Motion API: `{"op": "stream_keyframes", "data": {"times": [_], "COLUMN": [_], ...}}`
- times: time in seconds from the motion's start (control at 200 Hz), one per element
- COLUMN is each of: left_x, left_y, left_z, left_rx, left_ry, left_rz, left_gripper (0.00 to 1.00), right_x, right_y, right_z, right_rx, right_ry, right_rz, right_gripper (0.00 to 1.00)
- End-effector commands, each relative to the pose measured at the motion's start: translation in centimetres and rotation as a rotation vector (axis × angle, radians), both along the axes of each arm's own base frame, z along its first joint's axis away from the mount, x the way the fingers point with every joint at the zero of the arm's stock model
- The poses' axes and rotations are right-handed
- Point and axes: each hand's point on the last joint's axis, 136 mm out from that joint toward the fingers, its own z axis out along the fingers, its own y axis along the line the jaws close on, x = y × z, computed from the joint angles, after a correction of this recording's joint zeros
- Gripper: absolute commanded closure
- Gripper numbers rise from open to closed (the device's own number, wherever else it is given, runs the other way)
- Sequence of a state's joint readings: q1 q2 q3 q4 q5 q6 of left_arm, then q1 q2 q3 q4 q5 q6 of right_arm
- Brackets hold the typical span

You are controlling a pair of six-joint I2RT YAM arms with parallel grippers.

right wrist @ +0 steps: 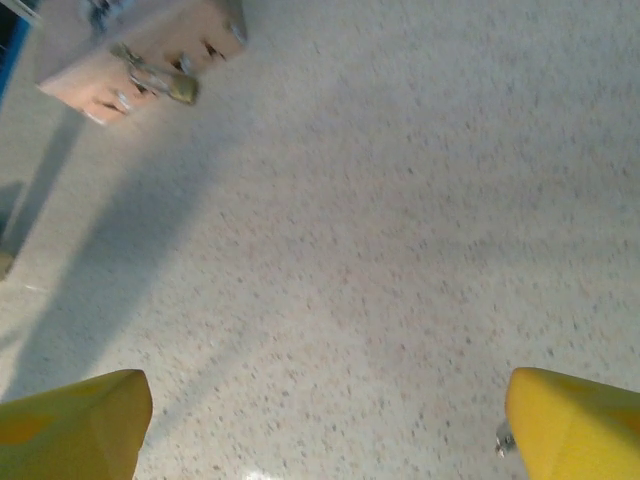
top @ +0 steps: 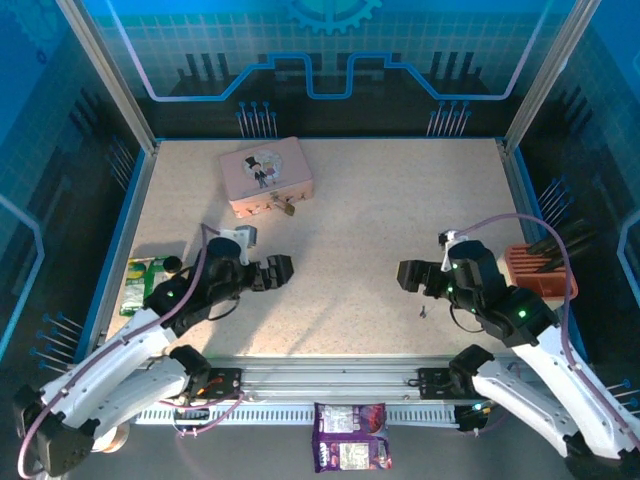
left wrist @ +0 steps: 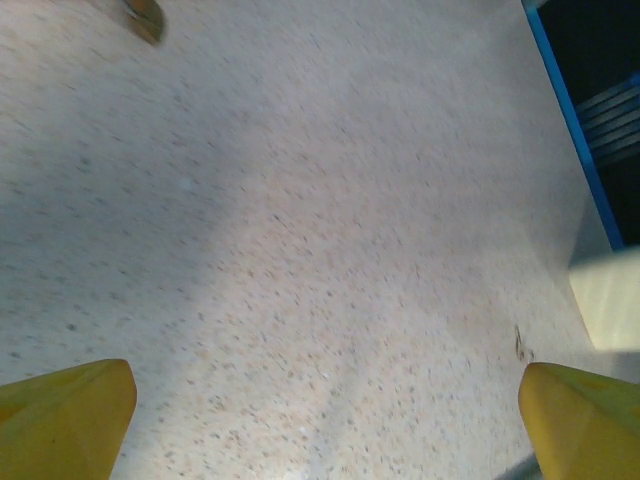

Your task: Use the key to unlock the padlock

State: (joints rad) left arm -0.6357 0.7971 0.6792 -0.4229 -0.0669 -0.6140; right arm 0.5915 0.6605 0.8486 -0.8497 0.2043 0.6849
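The table [top: 400,200] is a speckled beige slab with a blue rim [top: 124,230] round it, sitting inside a booth that's lit blue pretty much everywhere. The back panel [top: 330,60] has a gear graphic and circuit-style lines on it, and slanted metal posts [top: 105,75] frame the corners. The lighting is uneven, with a soft shadow band running across the left-middle of the surface.

The padlock [top: 285,207] is in the far left part of the table, right up against the near side of a pink tin [top: 268,172]. I can't tell whether it's actually hooked to the tin's clasp. From the right wrist it's just a blurry brassy blob at the tin's edge. The key [top: 424,312] is a tiny dark sliver lying flat on bare table toward the front edge, well apart from the padlock and near the right tool [top: 408,275], on its base side.

Both tools hover well above open table, facing each other. The left tool [top: 278,272] has its yellow fingertips [left wrist: 70,415] spread wide with nothing between them. The right tool is spread wide too and holds nothing.

Off to the sides there's an orange tray [top: 540,268] by the right rim, a green packet [top: 140,282] by the left rim, and a purple packet [top: 350,448] down in front of the arm bases.
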Motion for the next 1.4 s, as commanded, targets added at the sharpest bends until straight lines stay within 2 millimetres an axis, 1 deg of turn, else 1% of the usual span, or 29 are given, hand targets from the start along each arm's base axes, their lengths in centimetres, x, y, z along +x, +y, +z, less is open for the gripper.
{"op": "stream_keyframes", "data": {"times": [0.0, 0.08, 0.155, 0.355, 0.545, 0.66, 0.77, 0.976, 1.266, 1.336, 1.396], "left_x": [-0.8, -1.3, -1.7, -2.3, -2.5, -2.5, -2.5, -2.7, -2.7, -2.7, -2.7], "left_y": [-1.2, -1.9, -2.6, -3.7, -4.0, -4.0, -4.0, -3.6, -3.4, -3.3, -3.3], "left_z": [-2.4, -4.0, -4.9, -6.4, -7.4, -7.6, -7.8, -8.1, -7.9, -8.0, -8.0], "left_rx": [0.008, 0.013, 0.005, 0.003, 0.014, 0.013, 0.013, 0.022, 0.026, 0.029, 0.031], "left_ry": [0.05, 0.078, 0.09, 0.107, 0.119, 0.115, 0.115, 0.113, 0.1, 0.1, 0.1], "left_rz": [-0.002, -0.007, -0.01, -0.012, -0.016, -0.016, -0.017, -0.012, -0.012, -0.011, -0.01], "left_gripper": [0.01, 0.01, 0.01, 0.01, 0.01, 0.01, 0.01, 0.01, 0.01, 0.01, 0.01], "right_x": [-1.1, -1.5, -1.8, -2.8, -3.2, -2.9, -2.6, -3.0, -2.6, -2.4, -2.2], "right_y": [-1.1, -0.5, -0.3, 0.0, 0.0, -0.4, -1.2, -2.2, -3.2, -3.5, -3.6], "right_z": [-2.9, -4.5, -6.4, -11.1, -14.1, -15.6, -16.7, -18.8, -19.2, -18.8, -18.3], "right_rx": [-0.096, -0.144, -0.185, -0.264, -0.329, -0.388, -0.44, -0.471, -0.509, -0.524, -0.543], "right_ry": [0.103, 0.144, 0.198, 0.342, 0.426, 0.446, 0.468, 0.537, 0.552, 0.547, 0.535], "right_rz": [-0.076, -0.065, -0.066, -0.072, -0.074, -0.085, -0.107, -0.151, -0.196, -0.206, -0.211], "right_gripper": [0.12, 0.15, 0.17, 0.27, 0.36, 0.4, 0.44, 0.53, 0.62, 0.66, 0.66]}}
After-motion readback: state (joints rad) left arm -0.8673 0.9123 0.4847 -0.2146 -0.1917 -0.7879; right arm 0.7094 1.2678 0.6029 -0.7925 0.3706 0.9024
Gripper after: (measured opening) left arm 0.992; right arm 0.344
